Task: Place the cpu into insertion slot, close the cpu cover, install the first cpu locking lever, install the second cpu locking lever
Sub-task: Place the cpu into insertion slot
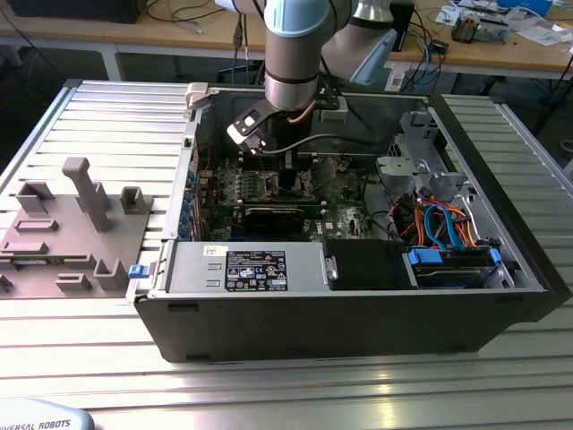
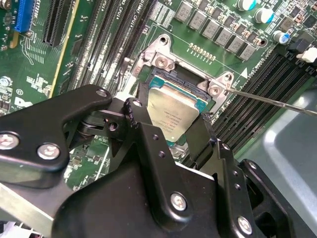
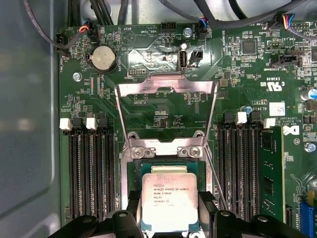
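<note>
Inside the black computer case (image 1: 358,313), my gripper (image 1: 288,175) reaches down over the green motherboard (image 1: 340,193). In both wrist views the cpu (image 3: 169,198) (image 2: 171,111), silvery top up, sits between my black fingers (image 3: 132,210) (image 2: 141,116), which press on two opposite edges. It is over the insertion slot (image 3: 166,162) (image 2: 181,78); I cannot tell if it is fully seated. The cpu cover (image 3: 148,88) stands swung open beyond the slot. A thin wire locking lever (image 2: 267,98) (image 3: 216,173) sticks out beside the socket, unlatched.
Black memory slots (image 3: 89,173) (image 3: 240,168) flank the socket on both sides. A power supply (image 1: 246,269) and a drive bay with blue and orange cables (image 1: 448,233) fill the case's near side. A grey fixture plate (image 1: 72,224) lies at the exterior view's left.
</note>
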Controlling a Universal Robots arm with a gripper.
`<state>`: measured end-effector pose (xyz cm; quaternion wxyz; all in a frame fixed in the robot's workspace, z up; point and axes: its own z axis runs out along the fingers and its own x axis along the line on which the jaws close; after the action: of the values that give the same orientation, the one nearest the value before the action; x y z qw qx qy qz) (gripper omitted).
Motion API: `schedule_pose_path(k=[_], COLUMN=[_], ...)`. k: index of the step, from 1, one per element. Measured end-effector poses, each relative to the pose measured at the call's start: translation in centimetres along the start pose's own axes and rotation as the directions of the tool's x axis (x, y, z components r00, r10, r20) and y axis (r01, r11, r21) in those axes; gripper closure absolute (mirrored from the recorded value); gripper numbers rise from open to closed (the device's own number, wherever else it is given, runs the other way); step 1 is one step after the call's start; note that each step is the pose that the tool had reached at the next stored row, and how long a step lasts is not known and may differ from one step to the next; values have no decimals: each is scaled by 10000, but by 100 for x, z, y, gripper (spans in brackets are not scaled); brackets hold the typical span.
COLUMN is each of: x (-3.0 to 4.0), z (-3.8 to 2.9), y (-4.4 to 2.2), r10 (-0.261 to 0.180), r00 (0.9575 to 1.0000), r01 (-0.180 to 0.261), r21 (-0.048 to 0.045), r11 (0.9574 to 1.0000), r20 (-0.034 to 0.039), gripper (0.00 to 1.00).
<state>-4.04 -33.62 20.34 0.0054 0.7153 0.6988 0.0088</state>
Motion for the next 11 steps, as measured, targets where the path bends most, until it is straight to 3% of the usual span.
schedule_pose_path(k=[11], x=[29], z=[42], y=[-3], r10=[20], r00=[10000], r01=[-20], r21=[0], r11=[10000], r20=[1], gripper=[46])
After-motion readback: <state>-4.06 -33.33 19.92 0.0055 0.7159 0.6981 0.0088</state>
